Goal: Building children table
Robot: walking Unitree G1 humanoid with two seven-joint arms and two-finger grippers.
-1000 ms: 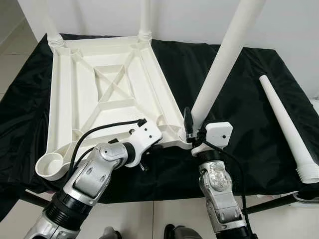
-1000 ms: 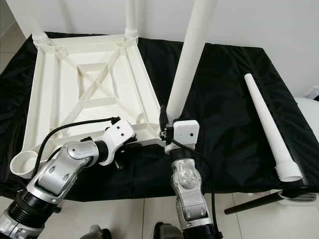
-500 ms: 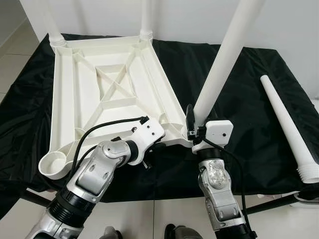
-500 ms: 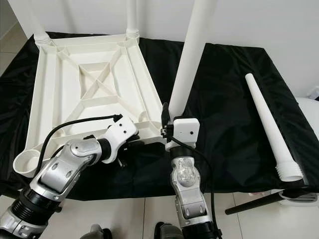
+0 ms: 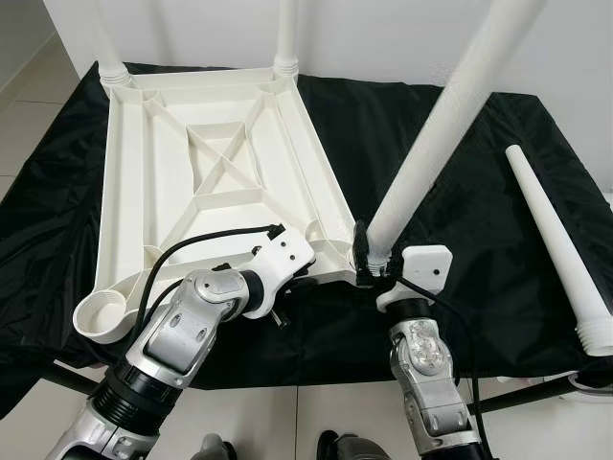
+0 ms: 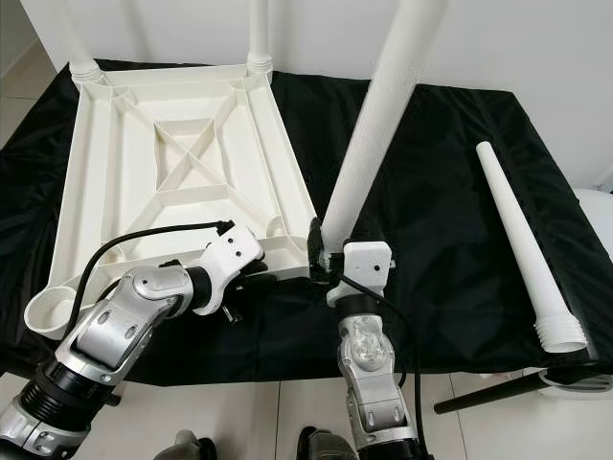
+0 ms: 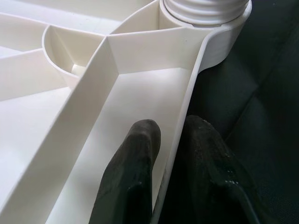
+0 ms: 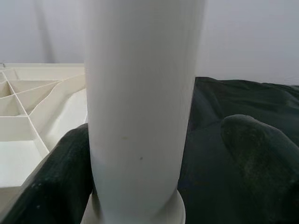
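An upturned white plastic tabletop (image 5: 206, 182), ribbed underneath with a moulded X brace, lies on a creased black cloth (image 5: 460, 211), and the left gripper (image 7: 170, 154) pinches its thin near rim, one matte black finger (image 7: 135, 163) inside the smooth tray wall and the other outside on the cloth, with the threaded corner socket (image 7: 205, 11) just beyond the fingertips. The right gripper (image 5: 369, 261) stands at that same near corner around the base of a smooth, round, tapering table leg (image 5: 441, 125) that leans away from the tabletop; in the right wrist view one finger (image 8: 65, 177) touches the leg while the other (image 8: 259, 149) stands apart from it, so the jaws are open around it. A second tapered leg (image 5: 556, 244) with a ribbed, flared end lies loose on the cloth well apart from the right fingers, and two more legs (image 5: 285, 34) stand upright at the tabletop's far corners.
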